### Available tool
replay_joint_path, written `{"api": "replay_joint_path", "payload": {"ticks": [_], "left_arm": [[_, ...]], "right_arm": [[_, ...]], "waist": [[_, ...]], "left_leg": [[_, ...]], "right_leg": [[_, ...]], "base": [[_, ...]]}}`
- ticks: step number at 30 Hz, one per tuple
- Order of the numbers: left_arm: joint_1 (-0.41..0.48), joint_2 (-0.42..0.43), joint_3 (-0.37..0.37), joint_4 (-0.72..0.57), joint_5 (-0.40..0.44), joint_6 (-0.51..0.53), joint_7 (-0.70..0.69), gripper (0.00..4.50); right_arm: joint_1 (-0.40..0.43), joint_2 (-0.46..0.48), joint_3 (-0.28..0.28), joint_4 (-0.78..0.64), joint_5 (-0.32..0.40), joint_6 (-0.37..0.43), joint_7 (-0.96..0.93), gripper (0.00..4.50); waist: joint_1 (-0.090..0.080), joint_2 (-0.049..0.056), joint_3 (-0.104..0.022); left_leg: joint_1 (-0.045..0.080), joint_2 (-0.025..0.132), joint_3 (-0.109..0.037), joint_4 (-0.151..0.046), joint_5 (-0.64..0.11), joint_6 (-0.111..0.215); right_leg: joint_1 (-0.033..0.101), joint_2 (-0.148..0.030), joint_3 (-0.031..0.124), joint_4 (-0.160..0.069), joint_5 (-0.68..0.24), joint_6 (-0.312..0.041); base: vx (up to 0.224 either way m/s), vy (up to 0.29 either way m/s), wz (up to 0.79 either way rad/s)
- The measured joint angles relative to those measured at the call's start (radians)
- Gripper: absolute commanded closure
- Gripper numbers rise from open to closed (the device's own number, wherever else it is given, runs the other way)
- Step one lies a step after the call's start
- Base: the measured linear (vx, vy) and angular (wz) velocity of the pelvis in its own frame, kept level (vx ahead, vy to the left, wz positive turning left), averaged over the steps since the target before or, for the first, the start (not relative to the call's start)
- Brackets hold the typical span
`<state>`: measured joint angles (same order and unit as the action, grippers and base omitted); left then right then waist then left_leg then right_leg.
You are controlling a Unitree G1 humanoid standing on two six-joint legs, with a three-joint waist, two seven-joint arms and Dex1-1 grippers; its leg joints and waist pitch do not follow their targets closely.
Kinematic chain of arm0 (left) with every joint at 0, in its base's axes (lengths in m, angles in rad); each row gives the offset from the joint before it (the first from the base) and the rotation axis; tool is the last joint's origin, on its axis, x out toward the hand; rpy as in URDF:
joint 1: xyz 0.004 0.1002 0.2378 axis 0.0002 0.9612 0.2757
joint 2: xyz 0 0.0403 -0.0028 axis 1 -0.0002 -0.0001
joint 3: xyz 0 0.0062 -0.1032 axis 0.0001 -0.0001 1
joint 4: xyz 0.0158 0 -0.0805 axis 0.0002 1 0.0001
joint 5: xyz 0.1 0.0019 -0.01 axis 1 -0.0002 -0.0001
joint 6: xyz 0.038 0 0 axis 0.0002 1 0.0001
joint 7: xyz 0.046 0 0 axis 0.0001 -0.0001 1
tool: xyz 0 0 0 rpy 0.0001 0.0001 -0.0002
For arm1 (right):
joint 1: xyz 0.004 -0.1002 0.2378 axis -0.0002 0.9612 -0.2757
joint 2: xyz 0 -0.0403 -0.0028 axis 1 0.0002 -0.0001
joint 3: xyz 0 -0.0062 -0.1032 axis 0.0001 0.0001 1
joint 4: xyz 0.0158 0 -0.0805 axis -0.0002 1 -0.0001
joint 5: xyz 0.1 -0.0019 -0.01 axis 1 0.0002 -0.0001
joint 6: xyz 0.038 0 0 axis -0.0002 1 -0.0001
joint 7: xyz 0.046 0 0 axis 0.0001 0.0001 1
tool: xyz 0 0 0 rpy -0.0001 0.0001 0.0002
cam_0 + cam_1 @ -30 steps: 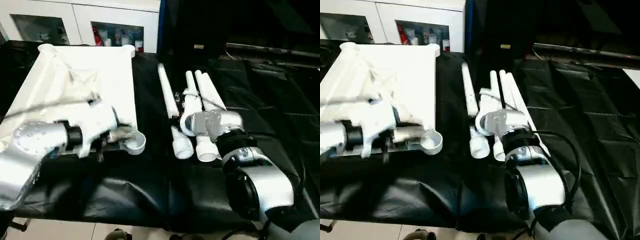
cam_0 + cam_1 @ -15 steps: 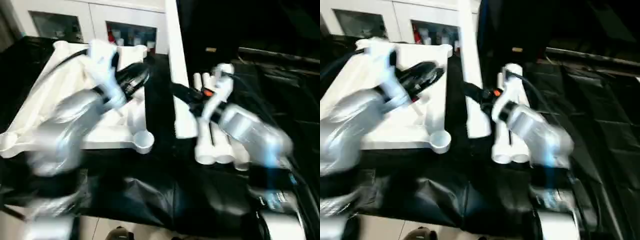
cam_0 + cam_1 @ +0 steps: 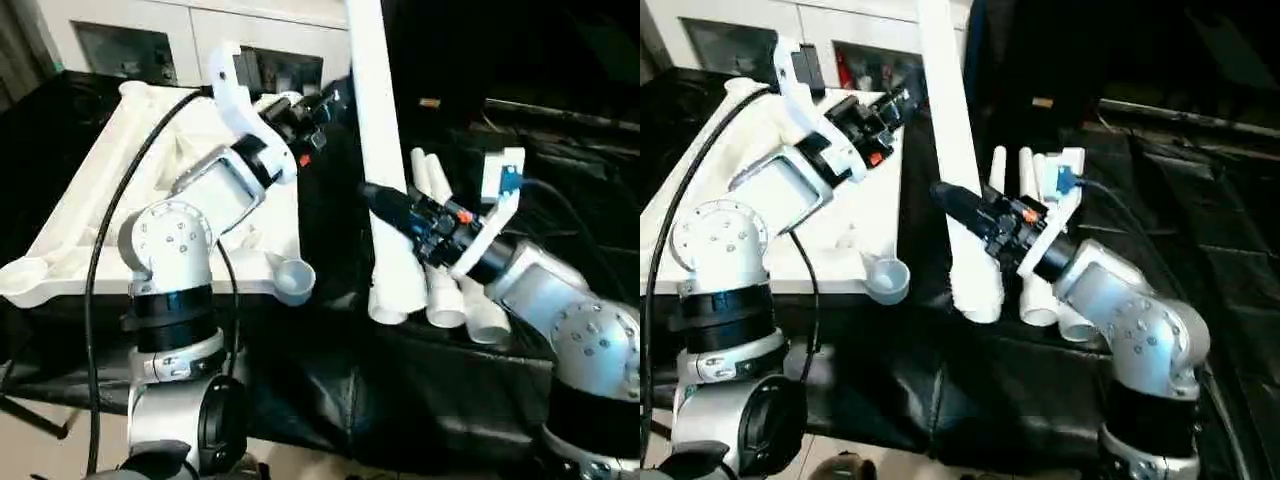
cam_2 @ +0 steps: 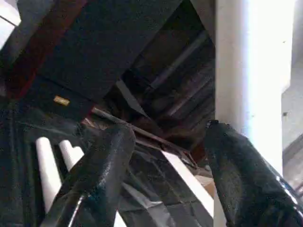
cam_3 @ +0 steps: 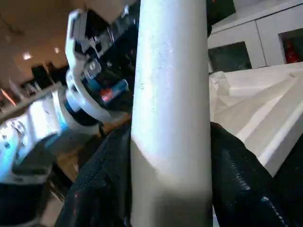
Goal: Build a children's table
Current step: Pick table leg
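- Left eye view: my right gripper (image 3: 392, 205) pinches one white leg (image 3: 375, 120) near its lower part, leg lifted nearly upright, thick end hanging just above the black-covered counter (image 3: 330, 400). Table top (image 3: 120, 190) lies underside up on the counter to the left, ribs showing, near corner socket (image 3: 292, 280) empty. Three spare legs (image 3: 450, 290) lie side by side just beside the raised one.
- Right eye view: my left gripper (image 3: 895, 100) is raised over the table top's far right edge, pointing at the lifted leg, close to it. White cabinet (image 3: 740, 30) behind the top.
- Left wrist view: left gripper's fingers (image 4: 102, 175) are spread, nothing between them; the leg passes right by the other finger, can't tell if touching.
- Right wrist view: both fingers (image 5: 102, 179) pressed on the leg's sides, grip looks square.
- Step in hand, my read: get a second hold on the leg, then take it to a socket. To do it well I'd bring the spread left gripper around the leg higher up before closing, keep the right pinch firm so the leg doesn't swing, then line the leg's end up straight over a socket before twisting.
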<state>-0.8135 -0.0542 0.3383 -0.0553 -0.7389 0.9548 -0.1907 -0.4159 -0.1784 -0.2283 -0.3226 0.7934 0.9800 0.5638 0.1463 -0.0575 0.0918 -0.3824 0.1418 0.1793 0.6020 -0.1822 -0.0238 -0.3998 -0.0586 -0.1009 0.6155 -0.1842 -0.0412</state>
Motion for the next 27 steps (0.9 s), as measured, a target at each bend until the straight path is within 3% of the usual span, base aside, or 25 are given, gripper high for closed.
{"api": "replay_joint_path", "payload": {"ticks": [4,8,10,16,20,23,27], "left_arm": [[0.007,-0.017,0.002,-0.016,-0.040,0.023,0.010,1.12],[0.023,-0.031,0.004,-0.035,-0.053,0.067,0.026,0.81],[0.023,-0.029,0.004,-0.046,-0.053,0.075,0.037,0.63],[0.034,-0.001,-0.002,-0.058,-0.068,0.072,0.064,0.24],[0.072,0.061,-0.041,-0.058,-0.023,0.060,0.019,0.00],[0.081,0.093,-0.032,-0.060,-0.037,0.050,-0.027,0.00],[0.094,0.100,-0.018,-0.096,-0.106,0.052,-0.079,0.00]], "right_arm": [[0.000,-0.044,0.067,-0.028,-0.058,-0.010,-0.012,2.66],[-0.001,-0.084,0.185,-0.031,-0.175,-0.042,-0.048,2.67],[-0.005,-0.082,0.200,-0.031,-0.181,-0.044,-0.065,2.68],[-0.049,-0.045,0.180,-0.027,-0.177,-0.044,-0.133,2.68],[-0.122,-0.011,0.067,-0.008,-0.154,-0.052,-0.207,2.68],[-0.141,-0.010,0.018,0.013,-0.131,-0.053,-0.236,2.68],[-0.131,-0.055,0.052,0.010,-0.137,-0.043,-0.211,2.68]], "waist": [[0.000,0.000,0.000],[-0.001,0.000,0.000],[-0.001,0.000,0.000],[-0.003,0.000,0.000],[-0.003,0.000,0.000],[-0.001,0.000,0.000],[-0.002,0.000,0.000]], "left_leg": [[-0.001,0.000,0.000,0.001,0.001,0.002],[-0.002,0.000,0.000,0.001,0.002,0.001],[-0.001,0.000,0.000,0.001,0.003,0.001],[-0.002,0.000,0.000,0.001,0.006,0.001],[-0.002,0.000,0.000,0.001,0.007,0.000],[-0.002,0.000,0.000,0.001,0.007,-0.001],[-0.002,0.000,0.000,0.001,0.007,-0.001]], "right_leg": [[0.000,0.000,0.000,-0.001,0.002,0.001],[0.000,0.000,0.000,-0.002,0.002,0.005],[0.000,0.000,0.000,-0.002,0.003,0.007],[0.001,0.000,0.000,-0.003,0.006,0.009],[0.001,0.000,0.000,-0.003,0.007,0.010],[0.001,0.000,0.000,-0.003,0.007,0.010],[0.001,0.000,0.000,-0.003,0.008,0.009]], "base": [[0.000,0.000,0.00],[0.000,0.000,0.00],[0.000,0.000,0.00],[0.000,0.000,0.00],[0.000,0.000,0.00],[0.000,0.000,0.00],[0.000,0.000,0.00]]}}
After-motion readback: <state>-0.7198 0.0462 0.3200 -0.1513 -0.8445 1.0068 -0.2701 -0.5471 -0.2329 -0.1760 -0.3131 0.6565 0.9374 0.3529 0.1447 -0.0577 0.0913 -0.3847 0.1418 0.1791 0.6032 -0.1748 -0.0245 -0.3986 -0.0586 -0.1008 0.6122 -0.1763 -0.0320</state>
